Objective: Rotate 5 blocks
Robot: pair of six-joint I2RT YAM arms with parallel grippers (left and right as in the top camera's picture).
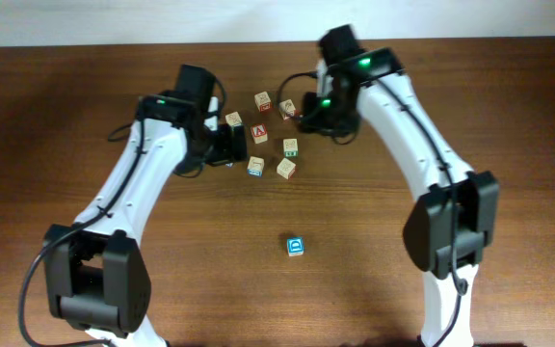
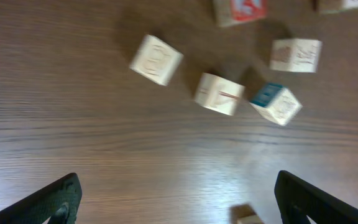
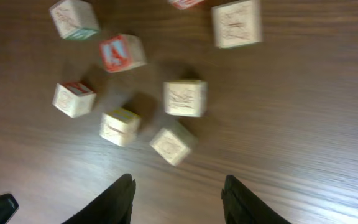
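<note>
Beside the clustered blocks (image 1: 290,146), both pairs of jaws gape, apparently holding nothing.

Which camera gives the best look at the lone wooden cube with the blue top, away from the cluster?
The overhead view. Only there does the light-wood cube with the blue top face appear whole and unobstructed. Neither wrist view shows it whole; both look at the clustered cubes instead.

Block cluster (image 1: 290,146) rear-centre — lone block (image 1: 296,245) well apart, in front.
</note>
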